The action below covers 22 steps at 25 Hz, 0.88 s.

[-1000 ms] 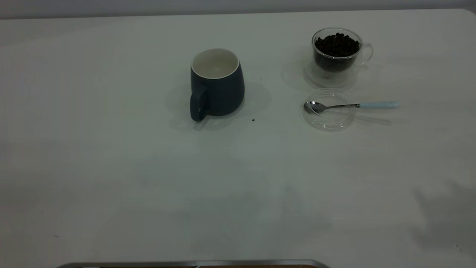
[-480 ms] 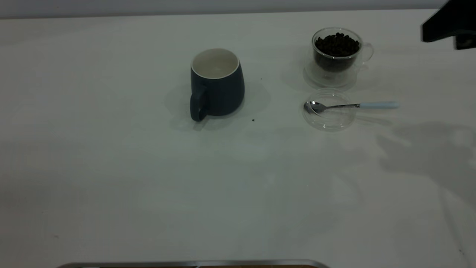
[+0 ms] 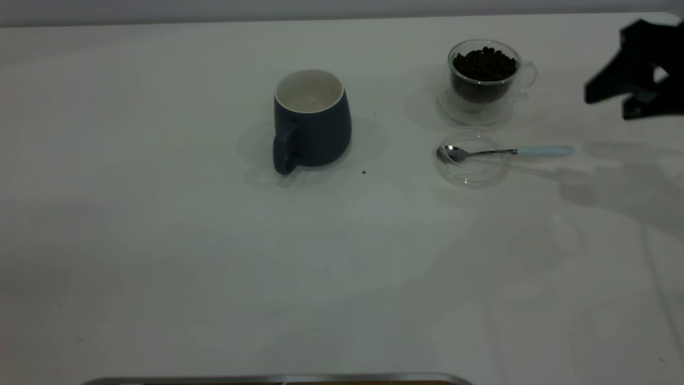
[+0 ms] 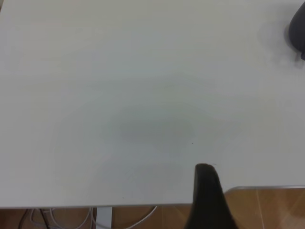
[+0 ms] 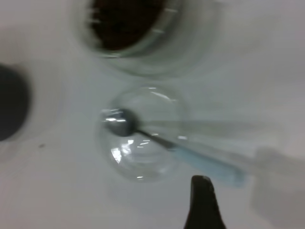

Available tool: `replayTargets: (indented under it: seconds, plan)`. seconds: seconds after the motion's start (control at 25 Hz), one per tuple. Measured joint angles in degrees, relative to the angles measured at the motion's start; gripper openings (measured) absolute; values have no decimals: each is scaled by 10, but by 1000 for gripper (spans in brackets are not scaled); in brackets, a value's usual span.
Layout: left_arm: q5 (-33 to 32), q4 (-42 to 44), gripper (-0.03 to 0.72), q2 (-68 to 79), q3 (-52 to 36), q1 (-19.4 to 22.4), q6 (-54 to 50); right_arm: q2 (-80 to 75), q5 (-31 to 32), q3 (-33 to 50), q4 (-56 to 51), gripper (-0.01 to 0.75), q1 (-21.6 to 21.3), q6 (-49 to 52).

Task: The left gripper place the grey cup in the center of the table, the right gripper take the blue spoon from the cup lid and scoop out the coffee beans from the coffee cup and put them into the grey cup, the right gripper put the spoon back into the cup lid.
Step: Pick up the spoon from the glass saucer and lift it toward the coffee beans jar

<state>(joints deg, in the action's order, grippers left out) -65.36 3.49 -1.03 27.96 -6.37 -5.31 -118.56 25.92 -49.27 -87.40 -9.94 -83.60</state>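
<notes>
The grey cup [image 3: 312, 125], white inside and empty, stands upright near the table's middle, its handle toward the front. The glass coffee cup [image 3: 483, 75] full of beans stands at the back right on a clear saucer. The blue-handled spoon [image 3: 507, 152] lies with its bowl in the clear cup lid [image 3: 470, 160] and its handle pointing right. My right gripper [image 3: 606, 107] hovers open at the right edge, right of the coffee cup and above the spoon's handle end. The right wrist view shows the spoon [image 5: 190, 152], lid [image 5: 143, 143] and beans [image 5: 126, 24]. One left finger [image 4: 206, 191] shows over the table's front edge.
A loose bean [image 3: 364, 172] lies just right of the grey cup's base. The white table [image 3: 160, 240] has a metal-trimmed front edge [image 3: 278, 378]. The grey cup's side shows at the corner of the left wrist view [image 4: 298, 28].
My right gripper has come into view at the right edge and dropped lower and leftward toward the spoon handle. The cups, lid and spoon have not moved.
</notes>
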Motion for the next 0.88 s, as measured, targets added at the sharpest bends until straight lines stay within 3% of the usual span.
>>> replayTargets:
  seconds: [0.28,0.88]
  plan:
    - [0,0,567,0,0,0,0,-70,62,-25,0,571,-51,0]
    - [-1,0,567,0,0,0,0,-194,166,-126,30,571,-54,-2]
